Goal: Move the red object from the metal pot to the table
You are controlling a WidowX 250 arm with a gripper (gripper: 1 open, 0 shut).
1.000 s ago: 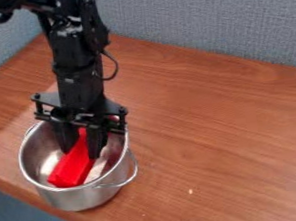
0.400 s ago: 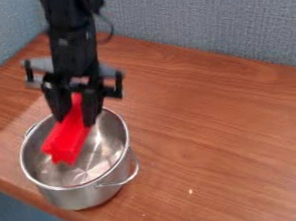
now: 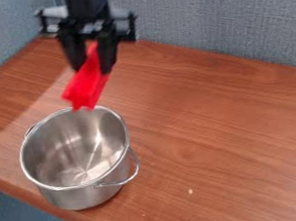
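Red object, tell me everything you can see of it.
The red object is a plain, bright red elongated block, slightly blurred, with no separate parts visible. It looks matte; I can't tell the material. It hangs tilted in the air above the far rim of the metal pot, its lower end toward the pot but not touching it. The pincer grips its upper end.

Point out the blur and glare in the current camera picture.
In the camera view, the black gripper and the red elongated block look smeared, probably by motion; the round shiny steel pot looks sharper, with bright reflections on its metal; the brown wood-grain tabletop carries a faint sheen.
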